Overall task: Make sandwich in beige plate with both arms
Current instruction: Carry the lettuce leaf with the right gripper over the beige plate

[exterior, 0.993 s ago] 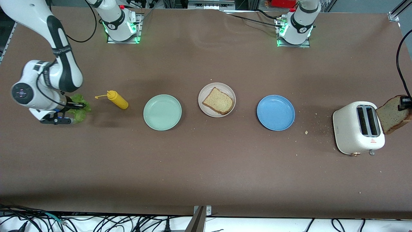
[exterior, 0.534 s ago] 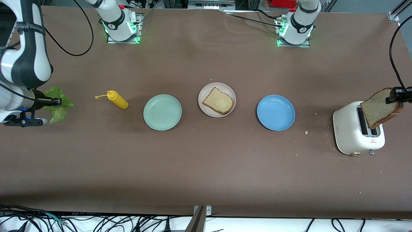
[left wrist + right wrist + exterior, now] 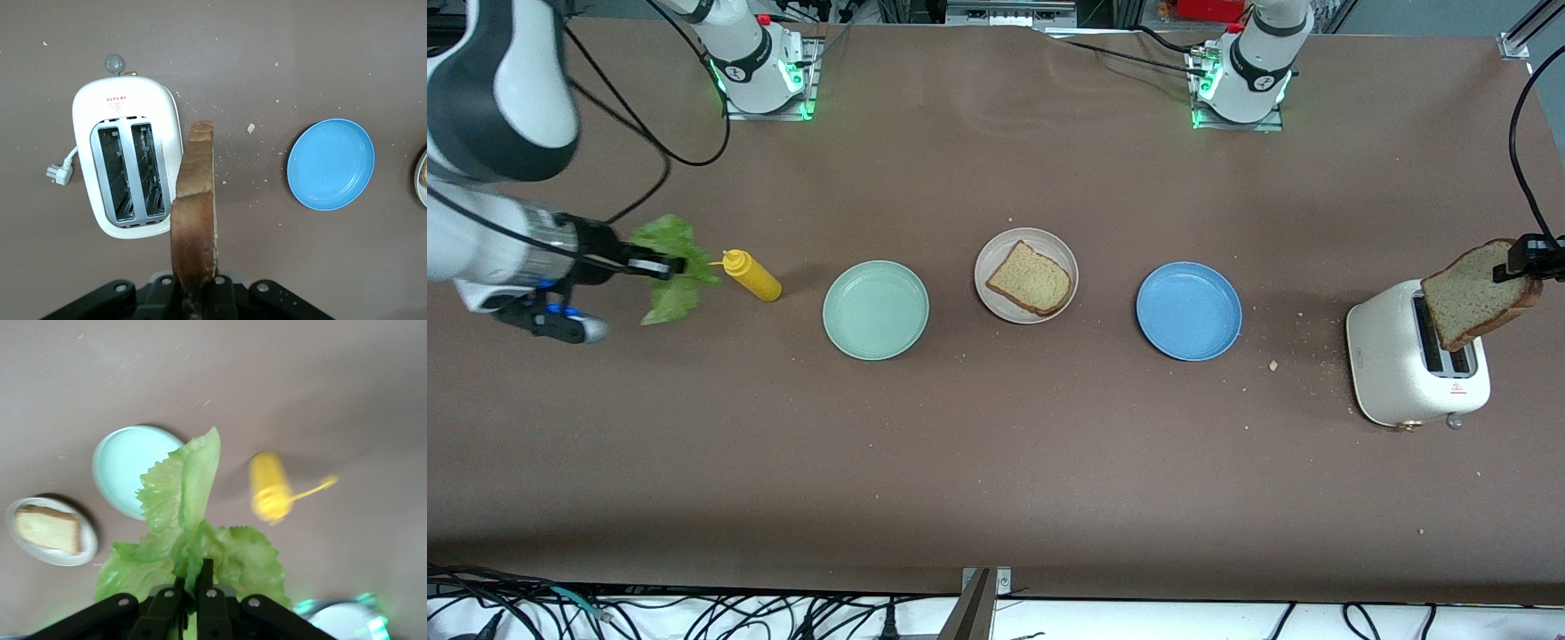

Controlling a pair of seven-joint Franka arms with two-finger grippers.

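The beige plate (image 3: 1025, 275) sits mid-table with one bread slice (image 3: 1029, 278) on it; both show in the right wrist view (image 3: 50, 532). My right gripper (image 3: 665, 265) is shut on a ruffled green lettuce leaf (image 3: 669, 277) and holds it in the air beside the yellow bottle; the leaf takes up the lower middle of the right wrist view (image 3: 190, 520). My left gripper (image 3: 1520, 265) is shut on a second bread slice (image 3: 1476, 293) and holds it upright over the toaster (image 3: 1409, 356). In the left wrist view the slice (image 3: 195, 213) hangs edge-on beside the toaster's slots (image 3: 130, 173).
A yellow squeeze bottle (image 3: 752, 276) lies toward the right arm's end. A mint-green plate (image 3: 876, 309) and a blue plate (image 3: 1189, 310) flank the beige plate. Crumbs lie scattered between the blue plate and the toaster.
My right gripper lifted the lettuce off the table and carried it toward the yellow bottle. My left gripper moved the bread slice from beside the toaster to over its slots, then held.
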